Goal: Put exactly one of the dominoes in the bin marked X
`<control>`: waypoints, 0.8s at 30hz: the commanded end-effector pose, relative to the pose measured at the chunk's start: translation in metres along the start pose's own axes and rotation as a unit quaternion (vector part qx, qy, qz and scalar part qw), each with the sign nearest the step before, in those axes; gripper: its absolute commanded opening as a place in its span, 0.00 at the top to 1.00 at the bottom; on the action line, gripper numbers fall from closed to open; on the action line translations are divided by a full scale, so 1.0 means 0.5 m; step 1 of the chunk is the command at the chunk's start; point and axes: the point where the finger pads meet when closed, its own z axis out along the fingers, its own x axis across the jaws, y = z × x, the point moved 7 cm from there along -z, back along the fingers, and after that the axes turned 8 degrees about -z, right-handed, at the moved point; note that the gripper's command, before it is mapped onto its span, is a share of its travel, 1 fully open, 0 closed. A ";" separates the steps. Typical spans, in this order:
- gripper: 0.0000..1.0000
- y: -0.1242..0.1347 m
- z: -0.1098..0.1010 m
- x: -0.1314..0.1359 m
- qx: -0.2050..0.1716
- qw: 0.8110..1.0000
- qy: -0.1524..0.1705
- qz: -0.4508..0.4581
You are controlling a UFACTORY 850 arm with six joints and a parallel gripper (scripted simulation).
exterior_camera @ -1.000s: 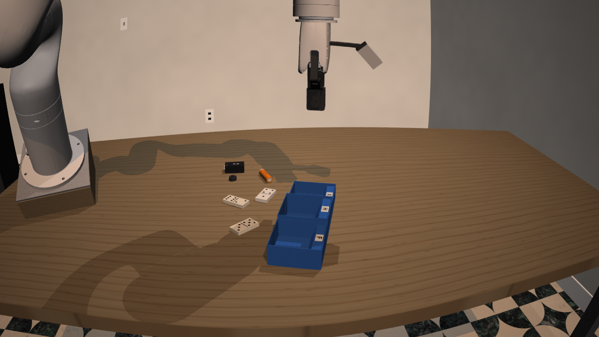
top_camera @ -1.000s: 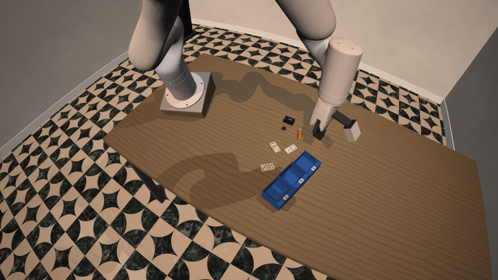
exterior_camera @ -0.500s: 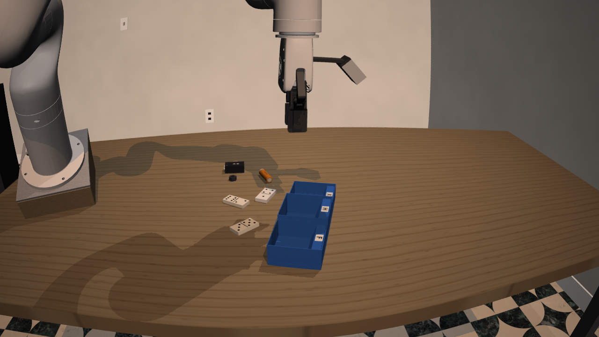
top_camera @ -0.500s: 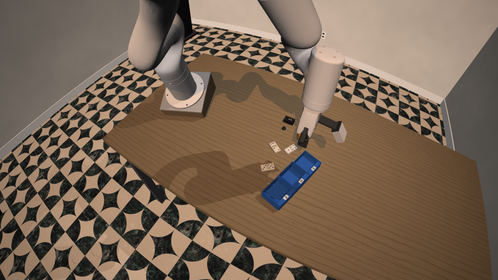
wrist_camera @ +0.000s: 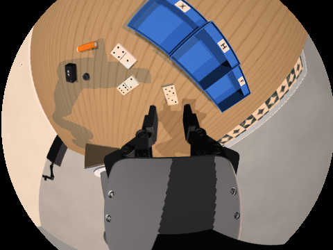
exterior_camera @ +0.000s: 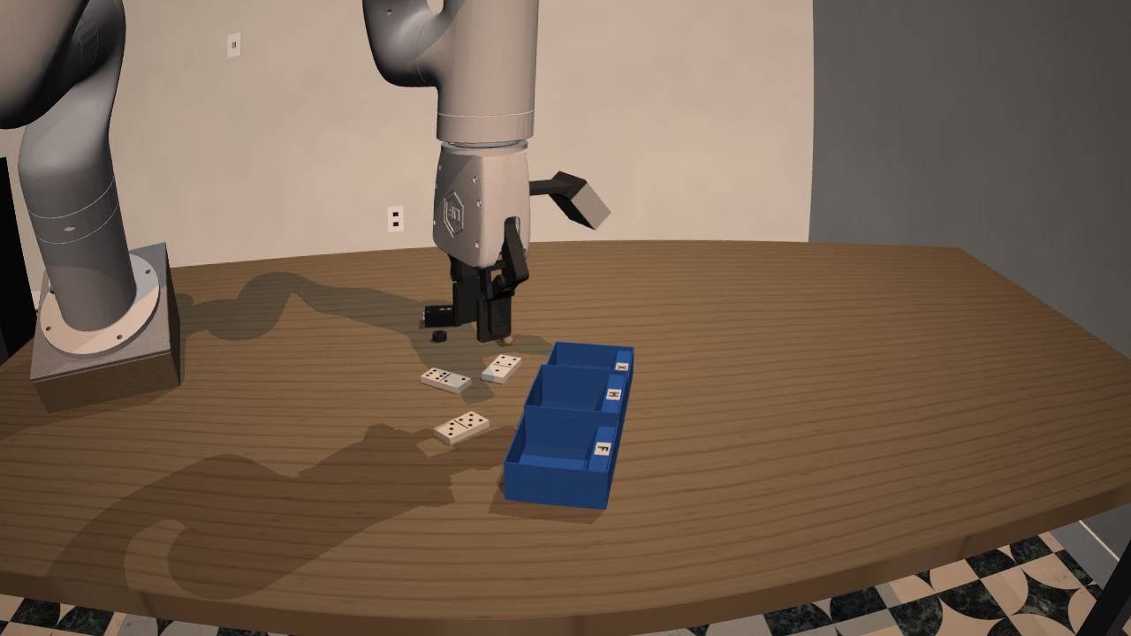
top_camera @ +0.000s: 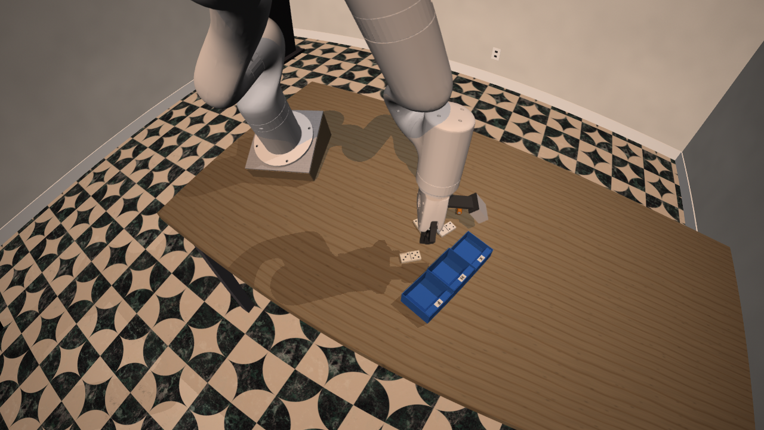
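Three white dominoes lie flat on the wooden table, left of a row of three blue bins. One domino (top_camera: 410, 257) (exterior_camera: 460, 427) (wrist_camera: 171, 94) lies apart at the front. A second domino (top_camera: 447, 228) (exterior_camera: 501, 367) (wrist_camera: 123, 55) lies nearest the bin marked X (top_camera: 470, 246) (exterior_camera: 587, 353) (wrist_camera: 157, 19), which is empty. The third domino (exterior_camera: 444, 379) (wrist_camera: 127, 85) lies to its left. My gripper (top_camera: 427, 236) (exterior_camera: 486, 336) (wrist_camera: 170, 112) hangs above the table over the dominoes, beside the H and F bins. Its fingers stand partly open with nothing between them.
The bins marked H (exterior_camera: 577, 389) (wrist_camera: 204, 53) and F (exterior_camera: 557, 466) (wrist_camera: 229, 90) continue the row toward the front. An orange cylinder (wrist_camera: 87, 46), a black box (exterior_camera: 438, 314) (wrist_camera: 71, 71) and a small black cap (exterior_camera: 438, 336) (wrist_camera: 86, 77) lie behind the dominoes.
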 end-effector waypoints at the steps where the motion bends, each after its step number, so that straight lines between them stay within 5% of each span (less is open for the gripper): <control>1: 0.59 0.064 0.055 -0.005 0.007 0.997 0.006 -0.078; 24: 0.59 0.061 0.055 -0.004 0.010 0.994 0.008 -0.106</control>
